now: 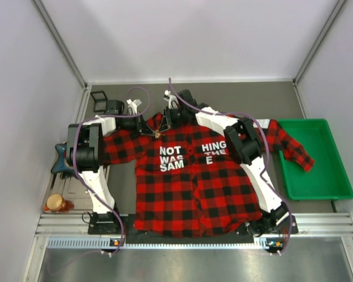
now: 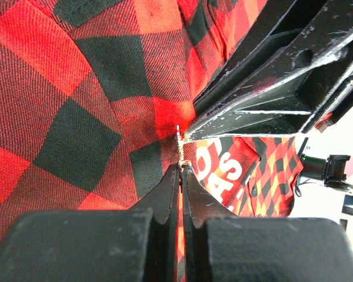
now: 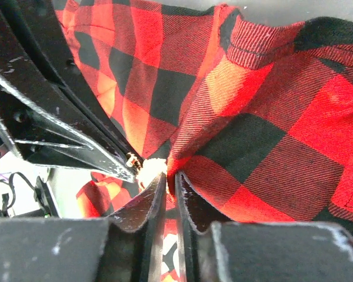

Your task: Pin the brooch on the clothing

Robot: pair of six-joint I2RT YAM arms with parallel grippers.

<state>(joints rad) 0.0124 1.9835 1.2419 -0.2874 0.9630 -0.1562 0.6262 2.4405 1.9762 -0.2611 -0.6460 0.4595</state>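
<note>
left end effector (image 2: 181, 168) clamps one brooch (image 2: 180, 145) while right end effector (image 3: 169, 174) pinches one shirt (image 3: 270, 135).

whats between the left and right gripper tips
Only what looks like the brooch, a thin metal pin, against the shirt; left wrist view shows it.

Brooch (image 2: 180, 143): only a tiny metal glint at the left end effector (image 2: 181, 170) tips, shape unreadable; from above it's a small gold spot. Shirt (image 1: 182, 188) collar is hidden by both end effectors, left sleeve mostly under left arm (image 1: 85, 150), lettering cut off at the placket. Can't tell whether right end effector (image 3: 170, 179) pinches cloth. Blue obj (image 1: 60, 157) partly behind that arm.
</note>
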